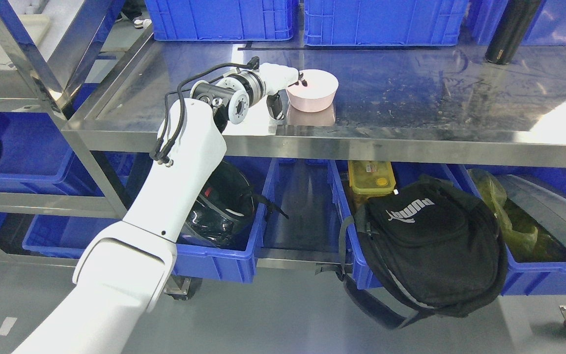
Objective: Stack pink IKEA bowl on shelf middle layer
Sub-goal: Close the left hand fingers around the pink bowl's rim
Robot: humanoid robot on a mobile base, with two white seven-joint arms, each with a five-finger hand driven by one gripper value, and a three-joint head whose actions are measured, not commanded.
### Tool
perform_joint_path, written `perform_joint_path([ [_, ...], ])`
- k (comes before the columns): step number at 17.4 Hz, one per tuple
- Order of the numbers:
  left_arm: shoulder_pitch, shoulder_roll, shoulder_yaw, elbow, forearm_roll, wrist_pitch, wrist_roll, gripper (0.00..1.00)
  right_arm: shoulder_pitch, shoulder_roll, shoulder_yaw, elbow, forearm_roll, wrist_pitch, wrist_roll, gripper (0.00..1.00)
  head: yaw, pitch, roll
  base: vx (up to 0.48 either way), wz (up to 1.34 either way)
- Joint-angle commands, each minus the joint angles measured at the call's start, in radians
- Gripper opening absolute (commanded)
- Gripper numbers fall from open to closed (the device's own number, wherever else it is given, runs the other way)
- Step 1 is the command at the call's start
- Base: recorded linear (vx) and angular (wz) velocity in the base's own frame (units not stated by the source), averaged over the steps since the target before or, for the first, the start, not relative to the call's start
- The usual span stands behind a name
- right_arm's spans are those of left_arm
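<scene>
Reaching in from the lower left, the left arm [175,187] is stretched up over the front edge of the steel shelf [410,98], and the left hand [283,81] is brought against the left side of the pink bowl [312,89]. Dark fingertips [304,81] are hooked over the bowl's left rim, while another finger [275,105] is seen hanging down outside its wall, so the hand is judged to be still open around the rim. The pink bowl is stood upright on the shelf surface, near the front edge and left of the middle, and its reflection is thrown on the metal just below it. No second bowl can be made out beneath it.

Along the back edge of the same surface, blue crates [221,19] are lined up, and a dark bottle [509,32] is stood upright toward the back right corner, well apart from the bowl. On the layer below, more blue bins [214,268] are set side by side: a black helmet [221,206] is held in the left one, a yellow container [371,179] is seen in the next, and a black backpack [430,241] is hung over the front wall of that bin. A yellowish plastic bag [504,211] is lodged in the bin at the right
</scene>
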Motion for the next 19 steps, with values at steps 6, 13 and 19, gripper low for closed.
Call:
perform_joint_path([
  [6,-0.036,-0.008,-0.011,0.136,0.009,-0.061,0.005,0.72,0.023,-0.017,0.000,-0.017,0.000,0.000,0.000,1.00,0.0000,0.000,0.000,0.000,0.00],
  [13,-0.110,-0.008,-0.024,0.046,0.006,-0.055,-0.001,0.73,0.023,-0.017,0.000,-0.017,0.000,0.000,0.000,1.00,0.0000,0.000,0.000,0.000,0.00],
  [19,-0.107,-0.008,-0.027,0.170,0.074,-0.122,-0.003,0.73,0.023,-0.017,0.000,-0.017,0.000,0.000,0.000,1.00,0.0000,0.000,0.000,0.000,0.00],
])
